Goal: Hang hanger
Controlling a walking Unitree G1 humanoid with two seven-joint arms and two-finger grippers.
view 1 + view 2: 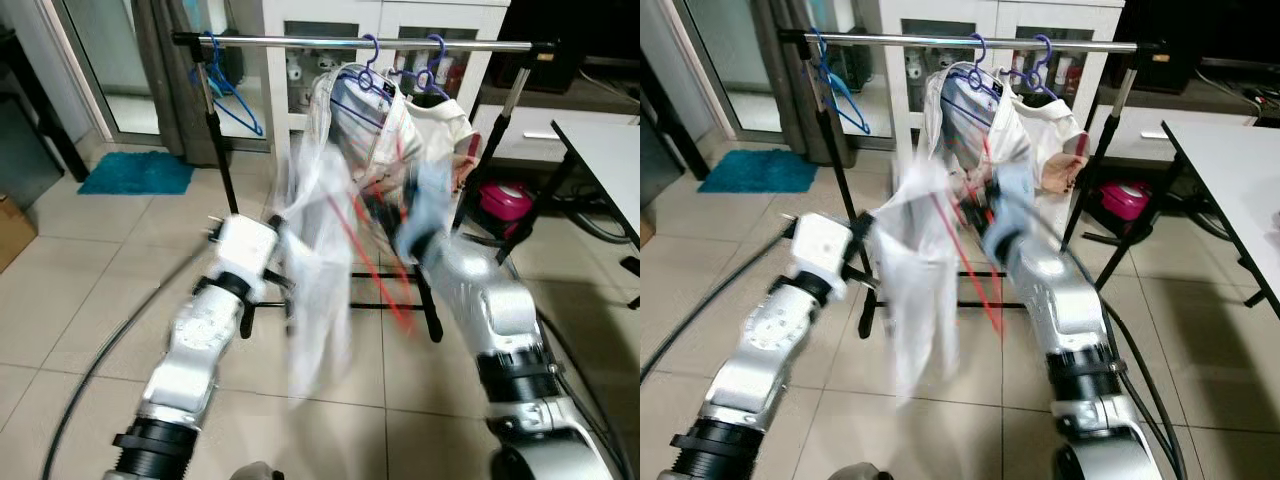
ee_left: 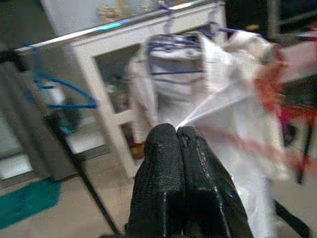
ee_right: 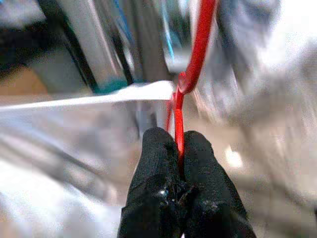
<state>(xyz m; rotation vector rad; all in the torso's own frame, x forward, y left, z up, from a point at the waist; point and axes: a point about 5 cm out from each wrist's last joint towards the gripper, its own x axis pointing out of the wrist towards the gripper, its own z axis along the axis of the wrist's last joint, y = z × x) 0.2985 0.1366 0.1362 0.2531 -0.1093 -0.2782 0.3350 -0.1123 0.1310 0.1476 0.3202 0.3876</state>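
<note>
A red hanger (image 3: 195, 54) carries a white garment (image 1: 320, 300) and is blurred with motion, below and in front of the rack's silver rail (image 1: 300, 41). My right gripper (image 3: 178, 136) is shut on the red hanger's thin bar. My left gripper (image 2: 177, 130) is shut on a pinch of the white garment (image 2: 233, 99), pulling it taut. Purple hangers (image 1: 372, 72) holding white shirts (image 1: 425, 125) hang on the rail's right half. An empty blue hanger (image 1: 232, 100) hangs near the rail's left end.
The rack's black legs and cross bars (image 1: 385, 300) stand right before me. Behind it is a white cabinet (image 1: 275, 90). A white table (image 1: 610, 150) is at the right, a pink object (image 1: 505, 200) on the floor right of the rack, a teal mat (image 1: 135, 172) at the left, and a black cable (image 1: 100, 350) on the tiles.
</note>
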